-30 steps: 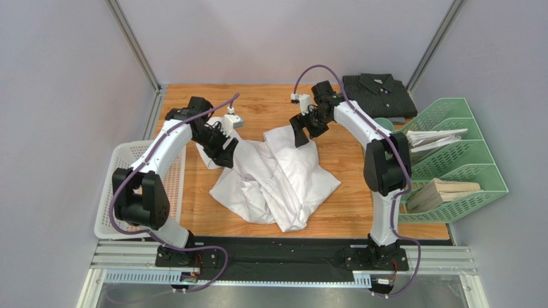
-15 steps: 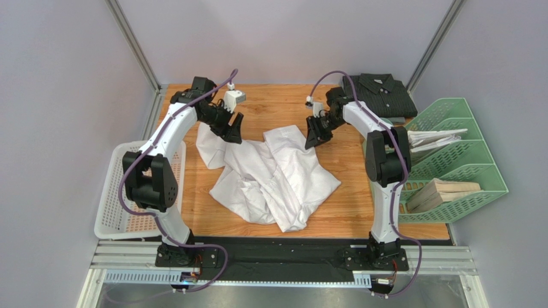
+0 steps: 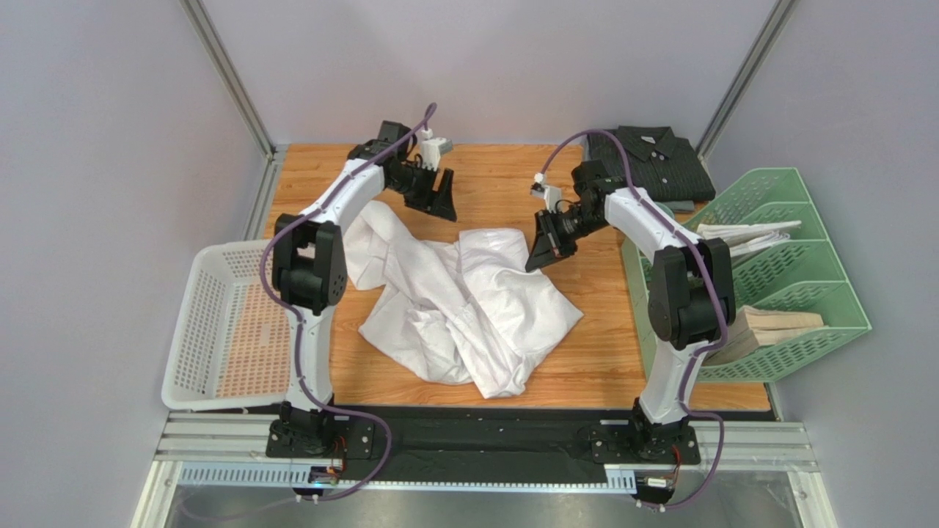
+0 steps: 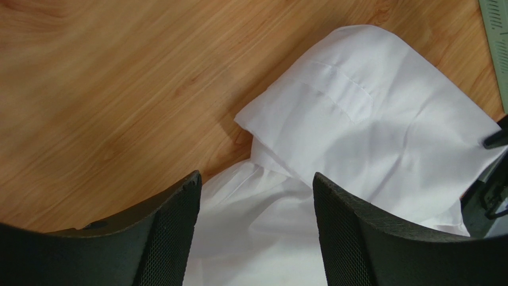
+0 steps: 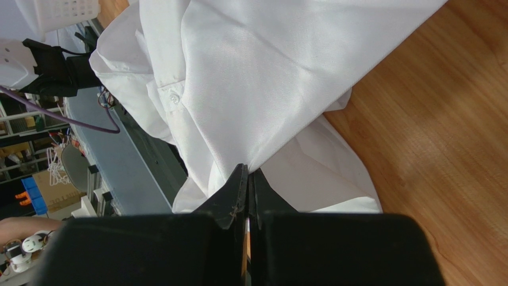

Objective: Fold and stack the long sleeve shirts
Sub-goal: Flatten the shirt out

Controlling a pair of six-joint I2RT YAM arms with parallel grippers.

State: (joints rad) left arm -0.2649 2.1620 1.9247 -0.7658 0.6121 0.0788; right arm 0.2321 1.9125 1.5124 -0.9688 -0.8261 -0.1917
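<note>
A thin, smooth white shirt lies crumpled on the wood-grain desk, its far right edge pinched in the closed right end effector, the left end effector hanging open and empty over its far edge, and a folded, finely striped dark shirt far right of it.

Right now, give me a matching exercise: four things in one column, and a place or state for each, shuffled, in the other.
Things:
1. white shirt
2. dark shirt
3. left gripper
4. right gripper

Places or states:
a. folded, far right corner
b. open, holding nothing
c. crumpled mid-table
d. shut on cloth

Pairs: 1-c, 2-a, 3-b, 4-d
</note>
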